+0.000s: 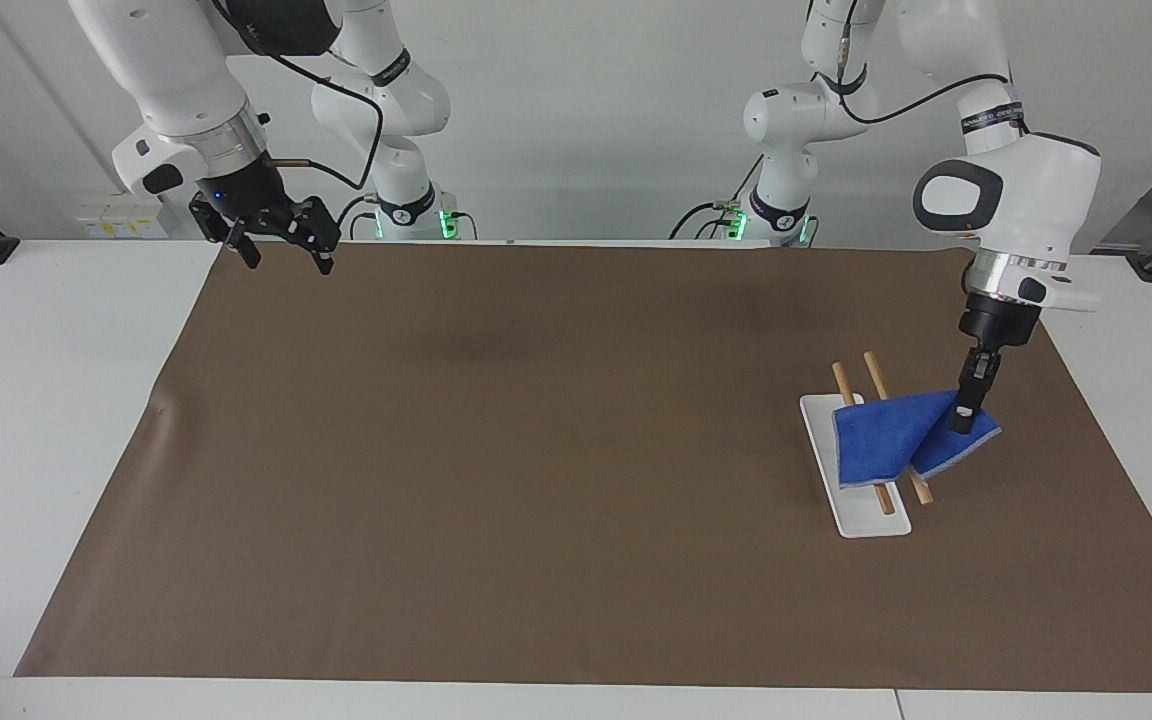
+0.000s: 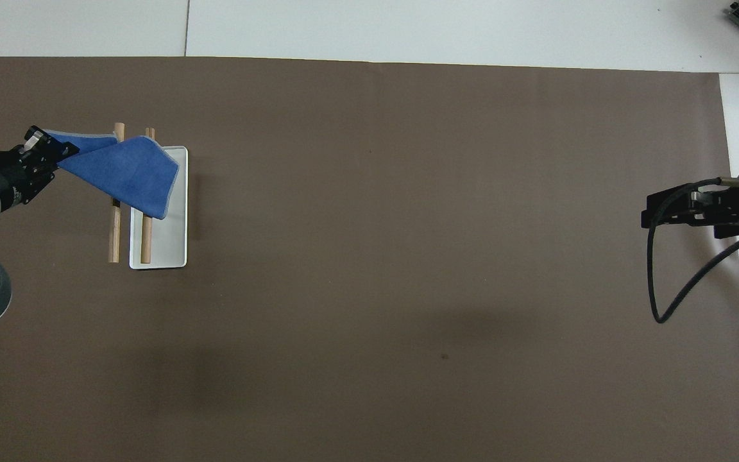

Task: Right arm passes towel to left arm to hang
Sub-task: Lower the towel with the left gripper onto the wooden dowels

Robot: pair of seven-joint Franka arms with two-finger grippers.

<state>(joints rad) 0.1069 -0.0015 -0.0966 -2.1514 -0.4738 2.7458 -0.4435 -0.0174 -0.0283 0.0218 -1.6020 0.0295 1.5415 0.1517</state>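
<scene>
Two hands showing. Left hand [image 1: 964,418] is pinching one corner of the bright-blue towel [image 1: 886,445], fingers closed tight on the cloth, over the brown mat [image 1: 536,450] just beside the rack at the left arm's end of the surface. Towel is draping down from that corner across the two wooden rods [image 1: 861,385] of the small rack, its lower part hanging over the white base tray [image 1: 861,520]; grey edging is showing along the lower hem. Rod ends are sticking out from under the cloth on both sides. Right hand [image 1: 278,238] is hanging in the air over the mat's edge nearest the robots, at the right arm's end, fingers spread apart, gripping nothing, black cable [image 2: 671,282] looping from the wrist. Right arm is waiting, well apart from towel and rack.
</scene>
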